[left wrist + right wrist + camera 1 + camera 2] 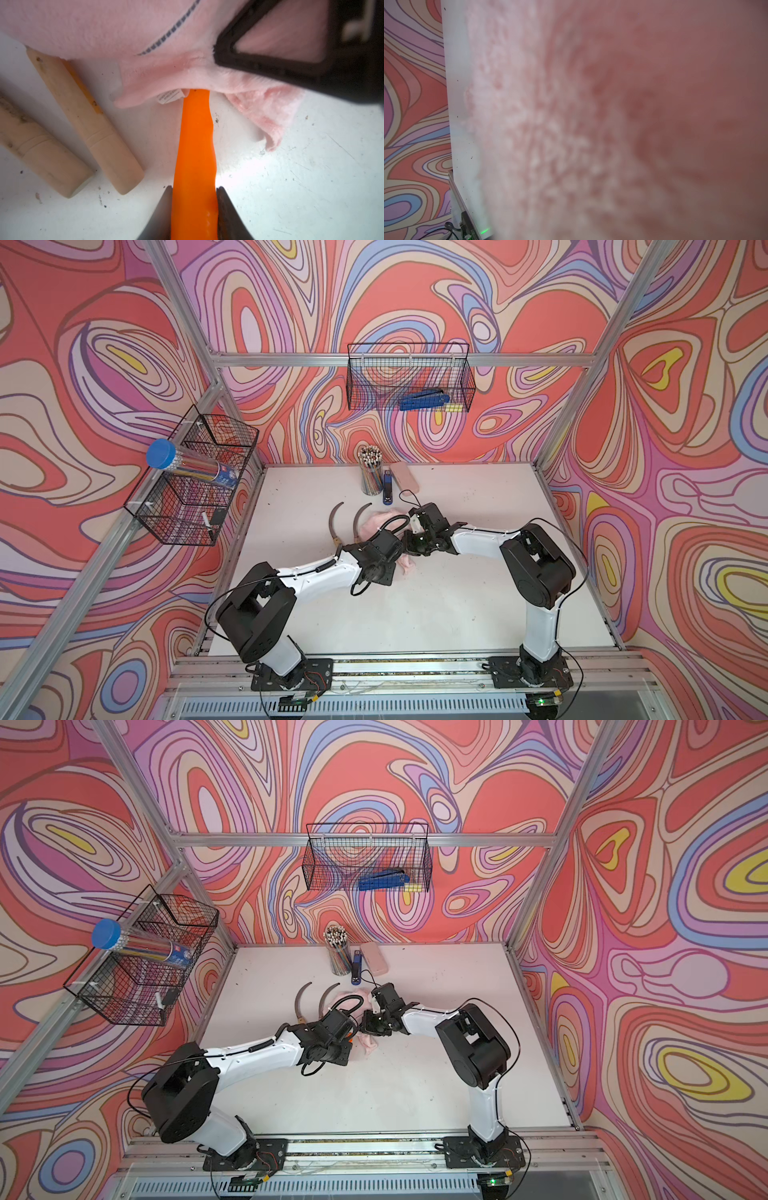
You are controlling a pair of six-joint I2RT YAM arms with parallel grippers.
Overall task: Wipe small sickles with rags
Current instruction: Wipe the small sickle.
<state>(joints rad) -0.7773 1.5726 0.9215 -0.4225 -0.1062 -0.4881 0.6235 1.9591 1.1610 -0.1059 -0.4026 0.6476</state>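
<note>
Small sickles lie close together at the middle of the bench. The two wooden-handled ones are side by side with their curved blades bare. The orange-handled sickle lies just beside them, its blade hidden under the fuzzy pink rag. The left fingers are clamped on the orange handle. The right fingers are closed together, pinching a gathered fold of the rag
</note>
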